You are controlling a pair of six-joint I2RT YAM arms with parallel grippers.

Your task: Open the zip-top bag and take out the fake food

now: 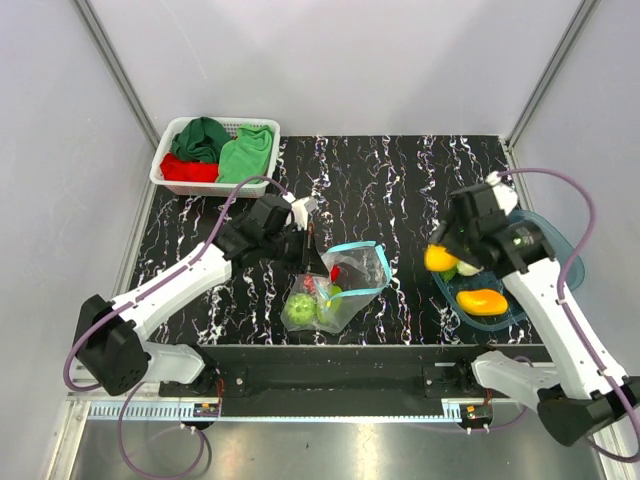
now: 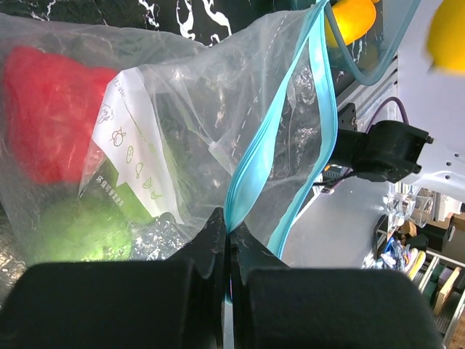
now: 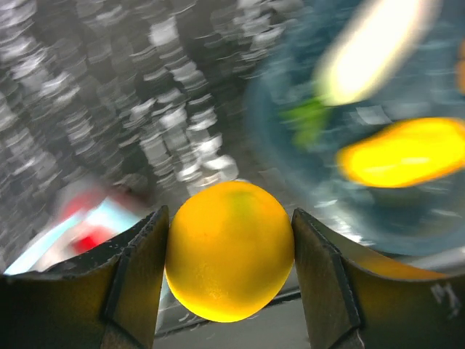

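Found the zip-top bag (image 1: 345,280) lying at the near middle of the black marbled table (image 1: 420,180). Read its long axis as slanted, with the closed bottom toward the near left and the mouth toward the far right, gaping. Made out green pieces (image 1: 303,310) and a red piece (image 2: 51,109) of the fake food left inside, low in the bag.

Saw the left gripper (image 2: 229,234) at the bag's far-left side, fingers pressed together on the light blue zip strip (image 2: 243,185), pinching one lip and holding it up.

Saw the right gripper (image 3: 229,222) well apart from the bag, off to its right. Noted its fingers clamped on either side of a round yellow fruit (image 1: 440,259). Placed that fruit at the left rim of the teal tub (image 1: 570,245), but could not tell whether over the rim or just short of it. Counted an orange piece (image 1: 483,300) and a pale piece (image 1: 467,268) already in the tub.

Judged the coming release to turn on this: tub to the right of the fingers, so a short carry that way first. Judged the right arm the only free one for the remaining pieces, with the bag's mouth turned toward it.
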